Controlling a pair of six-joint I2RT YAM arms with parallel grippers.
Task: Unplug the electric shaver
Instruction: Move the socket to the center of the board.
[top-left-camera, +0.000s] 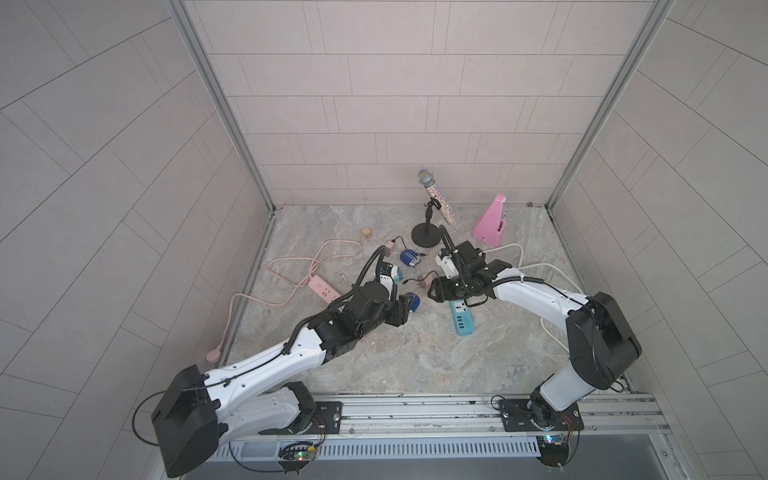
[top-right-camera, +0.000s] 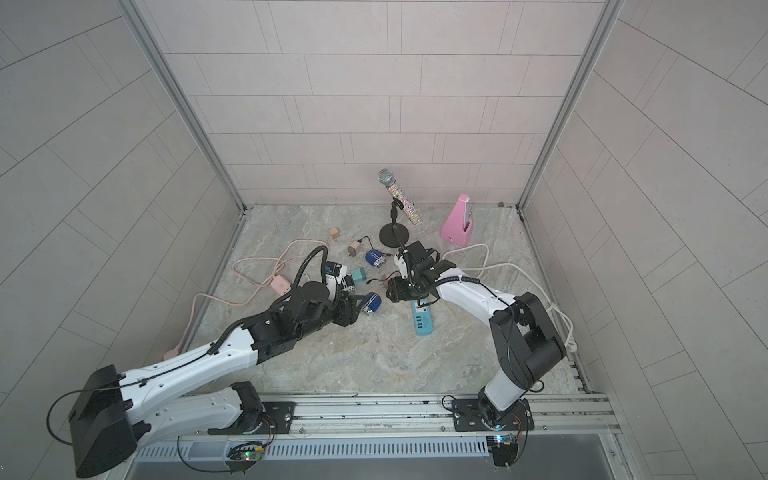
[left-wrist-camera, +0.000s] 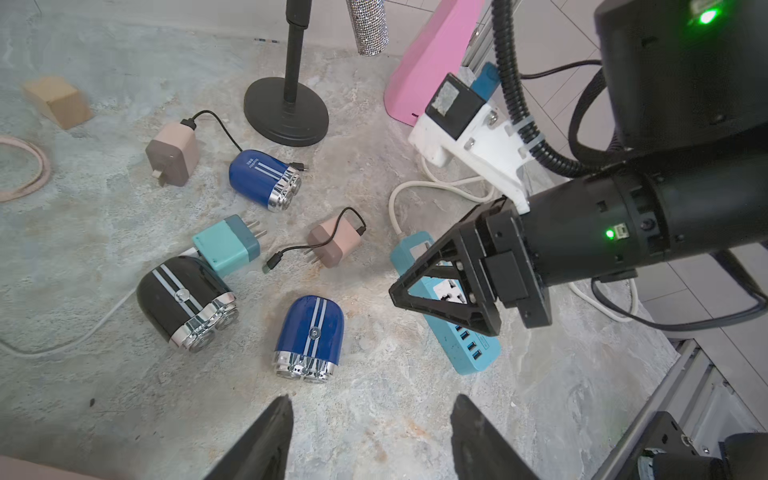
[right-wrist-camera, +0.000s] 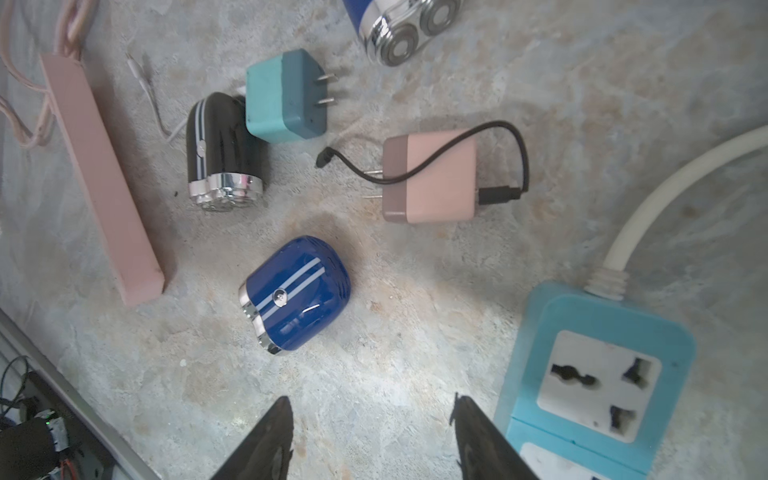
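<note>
Jaws of the left gripper (left-wrist-camera: 372, 409) stand apart, nothing between them. Right gripper (right-wrist-camera: 371, 409): jaws likewise apart, empty.

Task item: small blue electric shaver with white stripes and a chrome head (left-wrist-camera: 309, 330). It lies flat on the grey marble-pattern tabletop (top-left-camera: 415, 361), between the two grippers. Bearings are taken from it in a top view, with 12 toward the back wall.

- Left gripper just beside it at 9 o'clock; the chrome head edge faces 7 o'clock.
- Right gripper near, at 2 o'clock.
- Pink-and-brown wall adapter (left-wrist-camera: 334, 245) at 1 o'clock, apart from the shaver. A short black cable (right-wrist-camera: 498, 194) is plugged into the adapter, and its other end lies loose on the marble.
- Teal two-pin adapter (left-wrist-camera: 226, 245) at 11 o'clock, right beside a black striped shaver (left-wrist-camera: 183, 297).
- Second blue shaver (top-left-camera: 410, 257) at 12 o'clock, well apart.
- Teal power strip with a white socket face (right-wrist-camera: 602, 374) at 4 o'clock, a thick white cord (right-wrist-camera: 665, 199) leaving its far end. In the right wrist view, the strip's edge sits just beside one right finger.
- Long pink power strip (top-left-camera: 324, 289) at 9 o'clock, beyond the left arm.
- Open room: bare marble from 5 to 7 o'clock, running to the aluminium front rail (top-left-camera: 415, 409).
</note>
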